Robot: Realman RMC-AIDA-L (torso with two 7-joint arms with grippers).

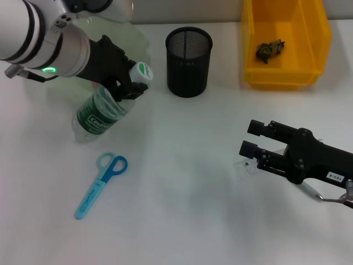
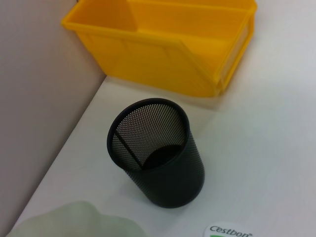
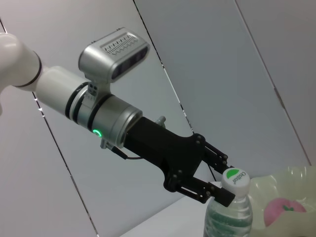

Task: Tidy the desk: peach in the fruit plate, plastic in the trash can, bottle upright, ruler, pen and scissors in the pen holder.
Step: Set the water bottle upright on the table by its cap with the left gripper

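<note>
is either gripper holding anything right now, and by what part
The left gripper grips the bottle at its neck, just below the white cap. The right gripper is open and holds nothing.

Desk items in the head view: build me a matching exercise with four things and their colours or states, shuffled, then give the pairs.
Things:
1. scissors
2. pen holder
3. bottle
4. trash can

States:
A. yellow, crumpled scrap inside
B. held at the neck by the left gripper
C. black mesh, standing
D. blue, flat on the desk

Pairs: 1-D, 2-C, 3-B, 4-A
</note>
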